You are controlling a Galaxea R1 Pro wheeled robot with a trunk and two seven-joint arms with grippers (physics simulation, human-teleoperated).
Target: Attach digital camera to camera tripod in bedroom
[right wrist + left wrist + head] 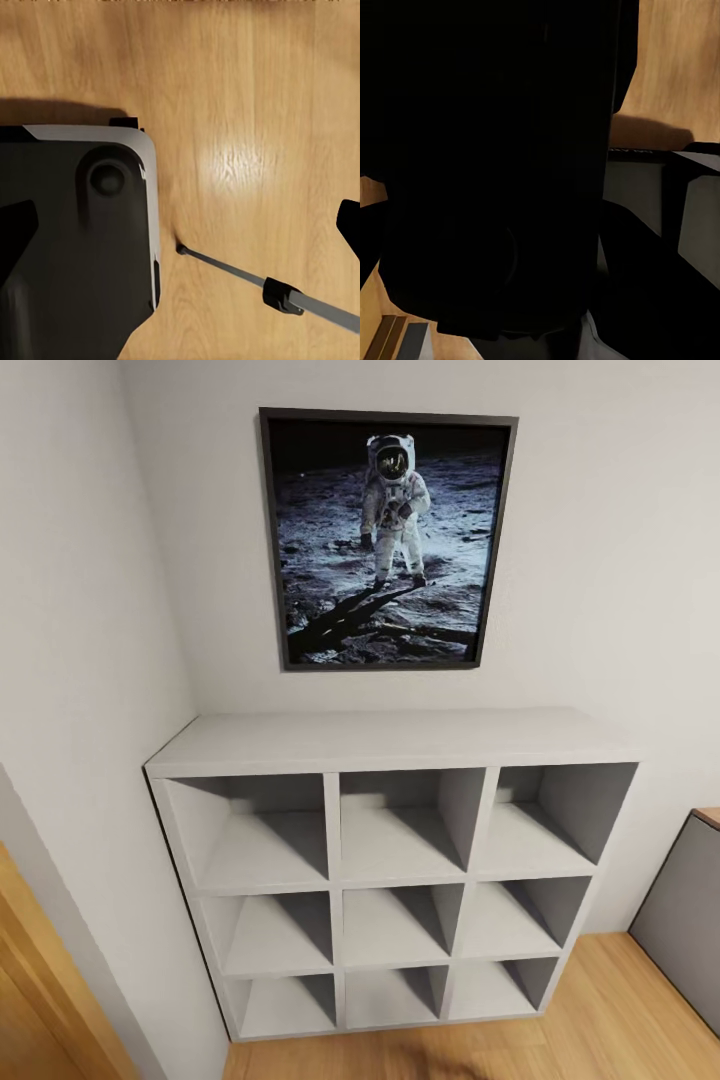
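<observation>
Grey cube shelf against wall

No readable text, label, brand or number in the head view: the framed astronaut poster and grey cube shelf carry none

The cube shelf looks matt grey and smooth, like painted board. The floor is light wood, polished enough to carry a soft glare (grain faint). A tripod leg reads as dull grey metal with a black joint.
</observation>
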